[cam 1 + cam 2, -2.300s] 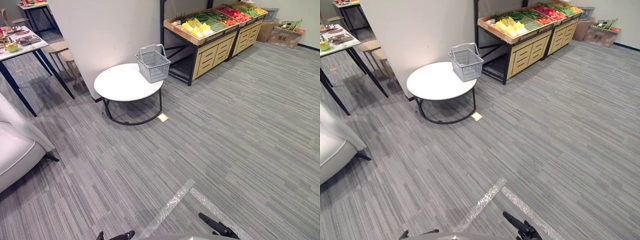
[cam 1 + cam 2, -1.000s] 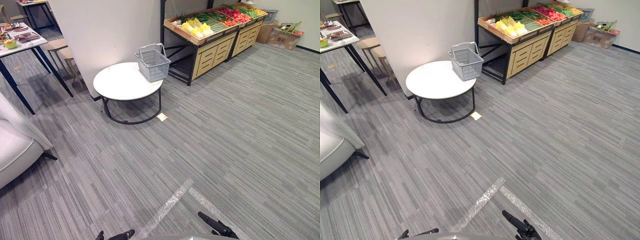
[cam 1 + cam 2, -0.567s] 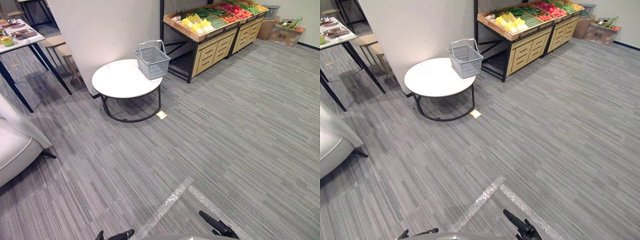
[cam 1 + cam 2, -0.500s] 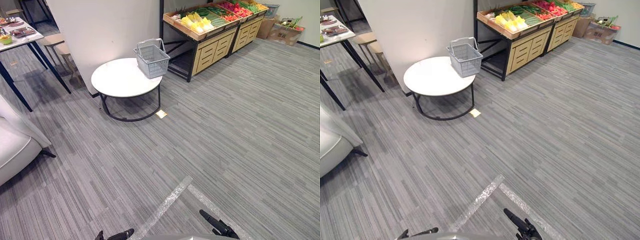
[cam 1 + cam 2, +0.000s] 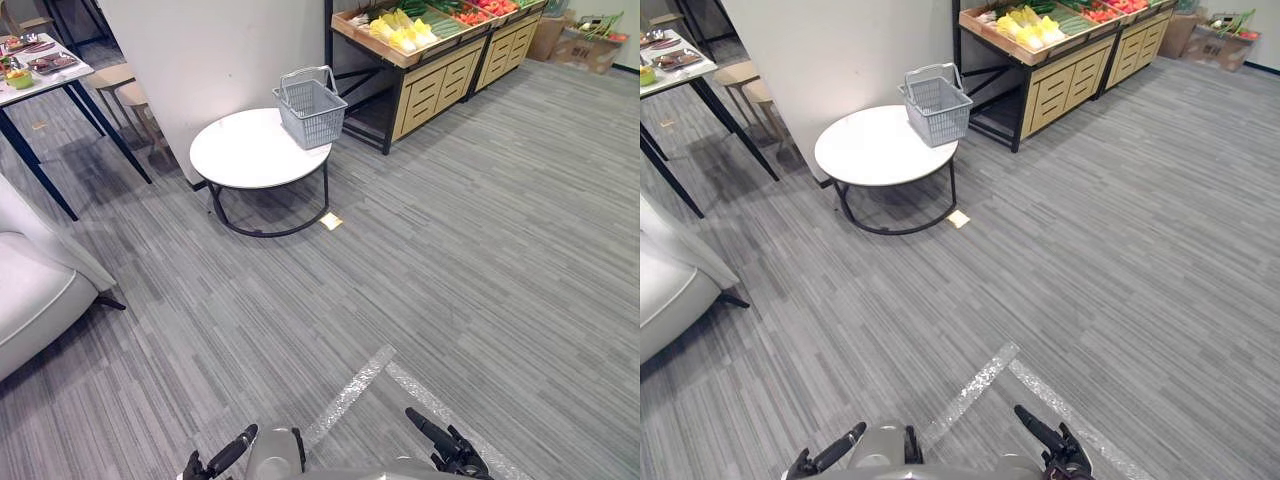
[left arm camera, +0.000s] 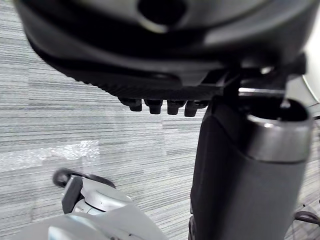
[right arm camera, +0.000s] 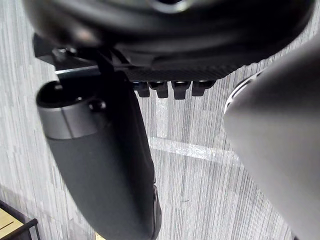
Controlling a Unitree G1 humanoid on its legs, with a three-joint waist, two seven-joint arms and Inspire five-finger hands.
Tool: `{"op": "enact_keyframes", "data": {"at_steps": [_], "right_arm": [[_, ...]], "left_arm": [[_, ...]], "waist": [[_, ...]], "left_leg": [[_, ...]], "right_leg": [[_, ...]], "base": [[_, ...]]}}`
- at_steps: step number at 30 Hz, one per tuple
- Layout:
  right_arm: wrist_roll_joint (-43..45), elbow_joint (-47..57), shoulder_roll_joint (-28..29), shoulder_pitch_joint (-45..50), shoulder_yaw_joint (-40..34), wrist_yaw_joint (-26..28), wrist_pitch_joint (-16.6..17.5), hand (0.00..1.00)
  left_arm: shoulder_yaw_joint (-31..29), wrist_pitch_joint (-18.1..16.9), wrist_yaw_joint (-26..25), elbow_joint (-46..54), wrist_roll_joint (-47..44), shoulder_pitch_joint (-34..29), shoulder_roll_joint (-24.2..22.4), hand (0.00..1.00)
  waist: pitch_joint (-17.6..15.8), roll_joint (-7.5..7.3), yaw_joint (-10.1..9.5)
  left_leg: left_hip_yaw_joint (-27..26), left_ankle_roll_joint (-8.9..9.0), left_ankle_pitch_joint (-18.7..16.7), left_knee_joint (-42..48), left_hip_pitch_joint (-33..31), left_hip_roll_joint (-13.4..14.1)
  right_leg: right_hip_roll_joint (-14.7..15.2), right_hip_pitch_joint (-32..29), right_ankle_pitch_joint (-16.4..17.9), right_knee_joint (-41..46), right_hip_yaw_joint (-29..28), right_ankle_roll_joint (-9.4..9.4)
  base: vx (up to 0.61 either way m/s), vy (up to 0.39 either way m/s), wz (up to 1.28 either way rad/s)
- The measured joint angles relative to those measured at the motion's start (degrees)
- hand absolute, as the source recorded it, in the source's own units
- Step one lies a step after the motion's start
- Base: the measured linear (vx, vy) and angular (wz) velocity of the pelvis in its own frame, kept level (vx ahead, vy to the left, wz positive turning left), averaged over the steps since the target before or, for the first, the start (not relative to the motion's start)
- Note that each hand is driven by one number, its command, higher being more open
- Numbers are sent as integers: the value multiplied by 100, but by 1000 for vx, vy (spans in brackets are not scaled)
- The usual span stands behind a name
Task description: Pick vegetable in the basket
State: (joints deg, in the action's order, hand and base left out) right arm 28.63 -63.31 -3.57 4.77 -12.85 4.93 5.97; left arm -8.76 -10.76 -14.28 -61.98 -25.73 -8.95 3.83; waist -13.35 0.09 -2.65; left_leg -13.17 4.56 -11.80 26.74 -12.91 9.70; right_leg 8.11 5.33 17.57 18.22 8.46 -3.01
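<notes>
The camera has shifted; the left hand (image 5: 218,460) and right hand (image 5: 452,453) now show more at the bottom edge, fingers relaxed, empty. Vegetables (image 5: 402,32) lie on the shelf (image 5: 440,78), upper right; the basket (image 5: 313,108) stands on the table (image 5: 245,155), upper middle.

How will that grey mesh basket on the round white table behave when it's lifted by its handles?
The grey mesh basket looks empty and open-walled, so probably light. Its walls look rigid, so it should keep shape. It sits near the edge of the round white table, handles up; a push could slide it off.
</notes>
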Motion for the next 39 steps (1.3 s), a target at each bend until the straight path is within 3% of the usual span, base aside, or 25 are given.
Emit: {"op": "enact_keyframes", "data": {"at_steps": [1,2,4,5,6,7,8,9,14,17,18,19,20,21,22,24,26,28,29,30,31,32,33,35,39], "right_arm": [[88,11,-26,11,115,8,-1,100],[96,16,-24,25,152,15,-3,100],[97,19,-8,51,236,25,12,100],[95,18,7,69,277,43,10,100],[71,12,53,60,265,68,11,100],[73,15,62,36,240,86,11,100],[72,-5,115,37,71,134,23,100],[70,-56,91,62,-104,152,36,100],[64,-164,160,-5,-124,125,50,100],[65,-107,140,-19,-123,113,117,100],[63,-45,146,-9,-122,110,188,100],[62,-29,150,-16,-120,108,240,100],[62,0,147,-21,-93,104,296,100],[74,11,145,-17,8,83,337,100],[88,21,138,-22,112,43,387,100],[121,114,120,-34,129,-10,436,100],[147,266,95,-6,129,-14,462,100],[238,333,91,52,105,-22,484,100],[307,401,98,71,100,-22,536,100],[299,392,158,108,113,-11,601,100],[299,387,168,112,105,-1,618,100],[290,393,116,105,105,4,690,100],[258,397,87,93,105,9,788,100],[258,396,85,92,104,-21,799,100],[169,262,68,74,124,-51,755,100]], "left_arm": [[-52,3,-2,30,1,-71,-29,100],[-123,4,-2,64,2,-152,-48,100],[-194,-43,-40,144,55,-177,-32,100],[-240,-48,-26,197,76,-196,-48,100],[-380,-47,-12,204,137,-197,-103,100],[-441,-56,1,204,161,-197,-126,100],[-614,-114,109,191,169,-212,-137,100],[-558,-149,118,138,198,-245,-164,100],[-222,-152,207,-151,262,-120,72,100],[32,-108,204,-243,262,-122,206,100],[187,-108,208,-242,262,-138,286,100],[235,-106,193,-241,258,-143,328,100],[314,-94,155,-241,258,-140,366,100],[420,-91,108,-242,267,-136,394,100],[486,-71,71,-243,258,-132,408,100],[471,28,46,-242,246,-97,344,100],[254,30,65,-219,246,-70,195,100],[81,29,86,-115,249,-28,59,100],[-23,19,107,-15,248,-33,-8,100],[-185,10,165,-12,248,-48,-15,100],[-256,12,172,-33,251,-48,-38,100],[-388,14,217,-132,250,2,-175,100],[-416,-11,260,-135,251,67,-258,100],[-419,-85,304,-133,268,140,-314,100],[-549,-150,302,-134,413,304,-468,100]], "waist": [[4,12,-10],[27,6,-16],[96,-62,-28],[96,-59,-94],[68,-66,-143],[29,-64,-201],[68,-158,-245],[182,-11,-194],[425,-211,-14],[575,-280,28],[576,-288,63],[566,-326,119],[550,-350,180],[541,-343,256],[515,-313,308],[418,-197,305],[311,-33,326],[231,75,339],[182,95,337],[167,-4,320],[152,-31,318],[150,72,288],[151,168,271],[146,178,284],[256,167,303]], "left_leg": [[-14,21,547,-374,22,25],[-89,-57,752,-394,66,-13],[-286,-195,454,-312,101,-132],[-426,-315,377,-144,117,-91],[-582,-309,269,350,84,41],[-616,-307,221,839,-69,131],[-355,-286,-36,690,-223,-71],[-78,-352,437,-33,-167,-117],[-326,-481,243,-414,248,-608],[-392,-506,216,-1186,860,-922],[-367,-528,212,-1457,1149,-1050],[-305,-577,207,-1617,1372,-1135],[-205,-611,186,-1742,1610,-1193],[-68,-638,153,-1864,1836,-1207],[1,-654,139,-1920,1996,-1167],[16,-644,75,-2009,2301,-1046],[24,-628,46,-2107,2528,-845],[120,-524,-56,-2155,2691,-616],[157,-330,-254,-2169,2837,-467],[173,-143,-459,-2177,3014,-418],[201,-91,-587,-2172,3161,-374],[296,-161,-685,-2132,3300,-234],[472,-212,-620,-2010,3302,-129],[682,-93,-320,-1894,3385,-45],[957,-108,30,-1389,3498,108]], "right_leg": [[79,94,87,-26,-152,-150],[118,159,112,-108,-241,-213],[118,279,10,-238,-441,-273],[19,329,-204,-278,-570,-152],[-18,523,-545,-519,-571,51],[18,654,-684,-615,-676,26],[221,742,-644,-670,-886,-65],[179,810,-631,-759,-932,-120],[634,698,-973,-380,-1027,-392],[859,-250,-1515,1579,-1065,-374],[995,-667,-2082,2480,-1031,-341],[1096,-952,-2125,3236,-944,-306],[1126,-1183,-1913,3861,-769,-243],[1080,-1452,-1378,4279,-461,-199],[991,-1697,-867,4219,-93,-145],[732,-2025,-433,3456,364,-124],[470,-2258,-413,2357,752,-75],[267,-2429,-734,1155,902,-34],[173,-2490,-1158,361,849,-47],[158,-2473,-1624,-333,661,-145],[126,-2417,-2106,-281,630,-151],[-17,-2453,-2195,101,661,108],[-66,-2525,-1818,497,713,266],[-65,-2479,-1376,910,790,358],[-57,-2225,-644,1488,927,396]], "base": [[245,324,-35],[310,363,-33],[390,294,-22],[470,233,-45],[451,250,-62],[220,238,-69],[118,225,-64],[47,190,-49],[134,150,-12],[186,156,-14],[244,132,10],[267,121,23],[302,78,43],[301,35,54],[303,9,47],[391,-85,21],[427,-137,24],[378,-214,41],[399,-321,34],[415,-345,24],[490,-364,6],[537,-355,3],[553,-343,6],[581,-344,15],[445,-248,16]]}}
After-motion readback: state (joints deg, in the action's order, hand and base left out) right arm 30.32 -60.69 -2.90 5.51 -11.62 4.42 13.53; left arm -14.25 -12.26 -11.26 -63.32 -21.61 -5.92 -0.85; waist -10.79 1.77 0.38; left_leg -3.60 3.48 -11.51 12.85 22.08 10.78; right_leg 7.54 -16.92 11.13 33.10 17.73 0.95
